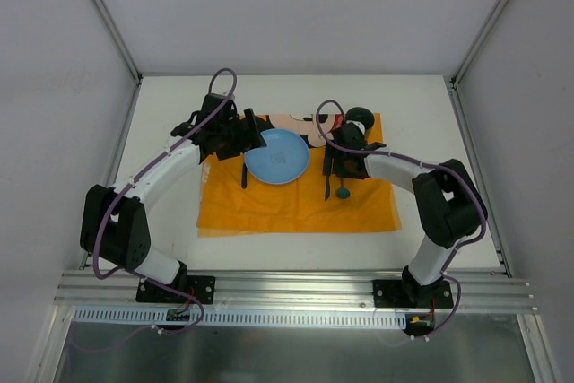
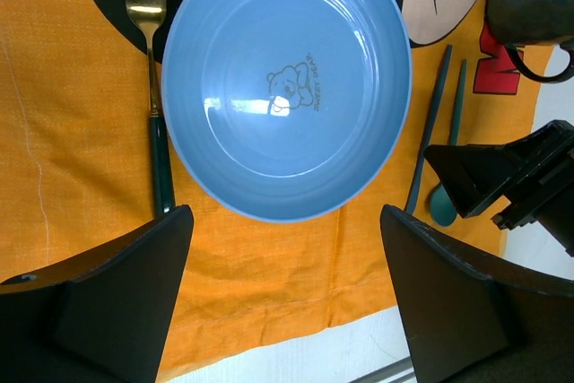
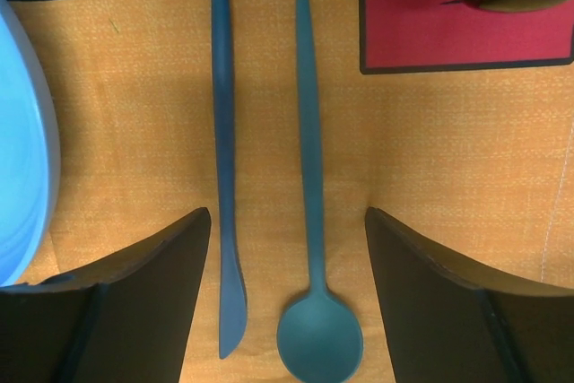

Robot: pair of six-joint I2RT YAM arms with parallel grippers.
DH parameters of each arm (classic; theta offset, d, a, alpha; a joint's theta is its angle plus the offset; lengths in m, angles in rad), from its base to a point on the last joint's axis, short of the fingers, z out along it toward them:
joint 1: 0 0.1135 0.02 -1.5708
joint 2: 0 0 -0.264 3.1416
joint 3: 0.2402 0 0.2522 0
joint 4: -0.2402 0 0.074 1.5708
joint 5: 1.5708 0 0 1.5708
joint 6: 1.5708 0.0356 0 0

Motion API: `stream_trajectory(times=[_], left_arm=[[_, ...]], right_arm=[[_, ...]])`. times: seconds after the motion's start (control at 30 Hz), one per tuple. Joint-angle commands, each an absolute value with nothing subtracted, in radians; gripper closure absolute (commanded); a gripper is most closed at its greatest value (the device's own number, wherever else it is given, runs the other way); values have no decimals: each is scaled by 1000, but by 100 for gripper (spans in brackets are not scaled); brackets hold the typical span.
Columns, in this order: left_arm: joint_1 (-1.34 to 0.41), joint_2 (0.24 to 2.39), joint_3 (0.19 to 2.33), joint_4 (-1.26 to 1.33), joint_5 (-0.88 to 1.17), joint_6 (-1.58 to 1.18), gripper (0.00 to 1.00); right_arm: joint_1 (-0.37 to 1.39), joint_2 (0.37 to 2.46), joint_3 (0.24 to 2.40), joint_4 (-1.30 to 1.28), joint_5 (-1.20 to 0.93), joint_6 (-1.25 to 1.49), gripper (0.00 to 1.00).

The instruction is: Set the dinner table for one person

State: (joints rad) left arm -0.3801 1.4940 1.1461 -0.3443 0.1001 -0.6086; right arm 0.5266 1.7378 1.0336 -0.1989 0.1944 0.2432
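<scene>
The counter [image 1: 421, 114], the dinner table to be set, lies flat and white ahead of both arm bases. The orange placemat [image 1: 296, 208] sits at its middle, carrying the blue plate [image 1: 277, 156]. A fork [image 1: 244, 172] lies just beside the plate on the left; a knife [image 3: 222, 159] and a spoon [image 3: 309, 177] lie just beside it on the right. A dark cup [image 1: 360, 117] stands beyond the far ends of those two. The setting looks close to done, so the coming move most likely turns on the spoon. It lies flat on the placemat, parallel to the knife but apart from it. Its long axis runs near to far across the counter, bowl toward the bases and handle pointing at the far wall. The right arm [image 1: 395, 168] is plainly the nearer one. In the wrist view the right jaws stand apart, grasping nothing, with spoon and knife both between the two fingers. The knife is close to one finger and the spoon lies nearer the middle. Both long axes run square to the line on which the jaws close, so closing could pinch across both handles unless the knife is cleared. The left arm [image 1: 166, 172] hangs over the plate's left rim, and the left jaws are released and hold nothing.
</scene>
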Motion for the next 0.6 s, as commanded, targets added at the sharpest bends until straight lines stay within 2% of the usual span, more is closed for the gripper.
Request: stream_trajectory(times=[0.0,0.23,0.57], left_arm=[[-367,1477,1137,-318,114,-592,14],[-362,1483,1134,-314,114,-591,14],[-360,1499,1134,-307,121,-592,14]], right_arm=[[522,1746,1055,-163,184,259,27],[518,1744,1043,-161,193,261,33],[500,1704,991,-156,209,265,33]])
